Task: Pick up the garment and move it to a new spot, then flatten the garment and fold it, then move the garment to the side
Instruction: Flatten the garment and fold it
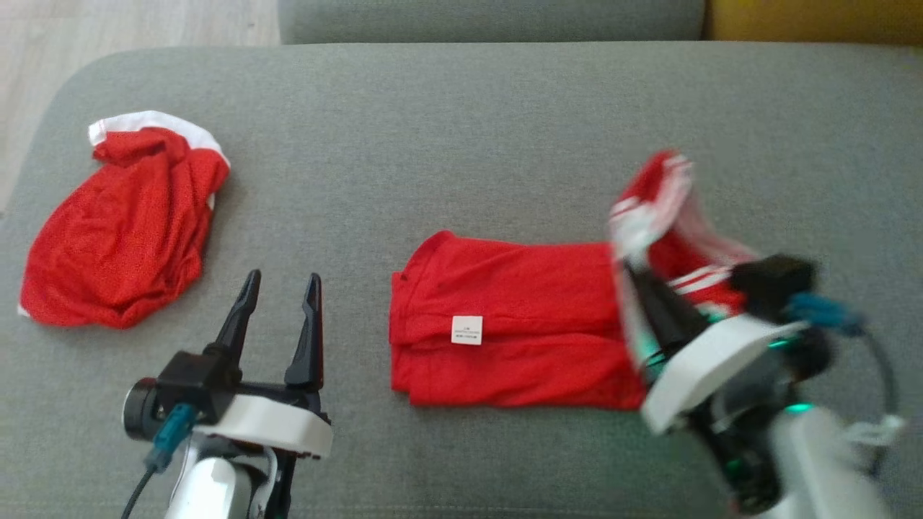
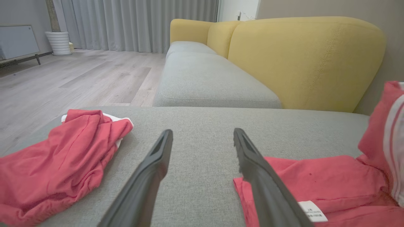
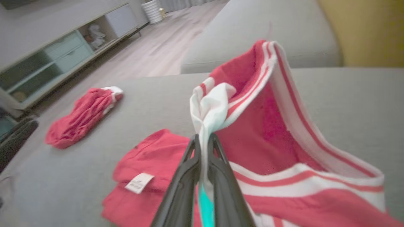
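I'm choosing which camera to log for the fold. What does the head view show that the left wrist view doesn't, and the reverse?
Head view adds: the right end effector, shut on the garment at its striped edge.
Left wrist view adds: curtains, a white planter and a cabinet across the room.
Shared: the open left end effector, the garment's white label, the crumpled cloth on the robot's left, and the grey cushion.

Red garment [image 1: 519, 339] at my five o'clock, folded flat, white label [image 1: 466, 329] up, white-striped end toward three o'clock raised, pinched in my right gripper [image 3: 203, 138]
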Available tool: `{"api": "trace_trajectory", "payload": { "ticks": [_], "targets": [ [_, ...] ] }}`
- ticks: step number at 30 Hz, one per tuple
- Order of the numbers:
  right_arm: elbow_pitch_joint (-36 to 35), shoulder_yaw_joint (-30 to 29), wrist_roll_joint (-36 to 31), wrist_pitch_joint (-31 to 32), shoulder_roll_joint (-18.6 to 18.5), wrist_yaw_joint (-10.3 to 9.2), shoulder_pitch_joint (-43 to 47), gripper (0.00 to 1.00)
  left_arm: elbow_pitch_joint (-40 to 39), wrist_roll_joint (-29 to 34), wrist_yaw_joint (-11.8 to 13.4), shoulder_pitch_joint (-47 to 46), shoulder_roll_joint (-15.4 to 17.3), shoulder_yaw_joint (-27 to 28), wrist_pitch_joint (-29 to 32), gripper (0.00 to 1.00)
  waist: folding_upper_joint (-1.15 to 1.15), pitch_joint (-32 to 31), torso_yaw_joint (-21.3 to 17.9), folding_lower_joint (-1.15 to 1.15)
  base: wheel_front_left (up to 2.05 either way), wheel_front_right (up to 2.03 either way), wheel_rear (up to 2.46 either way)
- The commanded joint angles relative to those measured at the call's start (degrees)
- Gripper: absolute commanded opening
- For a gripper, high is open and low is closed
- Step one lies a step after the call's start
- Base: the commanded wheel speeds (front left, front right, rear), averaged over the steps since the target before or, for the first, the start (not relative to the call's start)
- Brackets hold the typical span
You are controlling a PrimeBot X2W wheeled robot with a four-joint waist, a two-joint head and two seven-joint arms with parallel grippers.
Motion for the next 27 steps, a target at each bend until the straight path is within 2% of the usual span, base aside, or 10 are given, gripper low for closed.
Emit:
{"api": "trace_trajectory", "payload": {
  "ticks": [1, 4, 10, 18, 19, 20, 21, 22, 27],
  "targets": [
    [-0.6, 3.2, 2.5, -1.5, 0.2, 0.39, -2.7, 0.00, -1.4, 0.6, -0.3, -1.2, 0.0, 1.5, -0.7, 1.00, 0.00, -0.3, 0.6, 0.00, 0.00, 0.00, 0.00],
    [4.5, 9.8, 9.2, -6.1, 0.3, 0.39, -3.6, 0.00, -1.2, 0.7, -0.5, -1.3, -0.1, 1.1, -0.7, 1.00, 0.00, -0.6, 1.4, 0.00, 0.00, 0.00, 0.00],
    [16.7, 18.3, 17.3, -16.6, 0.3, 0.39, -8.7, 0.00, -0.7, 0.7, -0.8, -1.3, -0.2, 0.3, -0.7, 1.00, 0.00, -0.4, 3.2, 0.00, 0.00, 0.00, 0.00],
    [29.7, 24.7, 21.8, -22.9, 0.3, 0.39, -15.7, 0.00, -0.5, 0.5, -1.0, -1.7, -0.4, 0.1, -0.7, 1.00, 0.00, 0.9, 4.3, 0.00, 0.00, 0.00, 0.00],
    [30.8, 25.2, 22.2, -23.8, 0.3, 0.39, -16.5, 0.17, -0.5, 0.5, -1.0, -1.8, -0.4, 0.1, -0.7, 1.00, 0.00, 1.1, 4.4, 0.00, 0.00, 0.00, 0.00],
    [31.9, 25.8, 22.6, -24.6, 0.3, 0.39, -17.3, 0.44, -0.5, 0.5, -0.9, -1.8, -0.4, 0.1, -0.7, 1.00, 0.00, 1.2, 4.4, 0.00, 0.00, 0.00, 0.00],
    [32.7, 26.4, 22.9, -25.5, 0.3, 0.39, -18.1, 0.77, -0.4, 0.4, -0.9, -1.9, -0.5, 0.2, -0.7, 1.00, 0.00, 1.4, 4.4, 0.00, 0.00, 0.00, 0.00],
    [33.0, 27.3, 22.8, -26.6, 0.3, 0.39, -19.0, 1.00, -0.3, 0.5, -0.8, -2.0, -0.4, 0.3, -0.7, 1.00, 0.00, 1.5, 4.3, 0.00, 0.00, 0.00, 0.00],
    [32.0, 29.7, 20.8, -31.3, 0.3, 0.39, -21.9, 1.00, -0.2, 0.8, -0.6, -2.3, -0.3, 0.6, -0.7, 1.00, 0.00, 1.9, 3.6, 0.00, 0.00, 0.00, 0.00]
  ]
}}
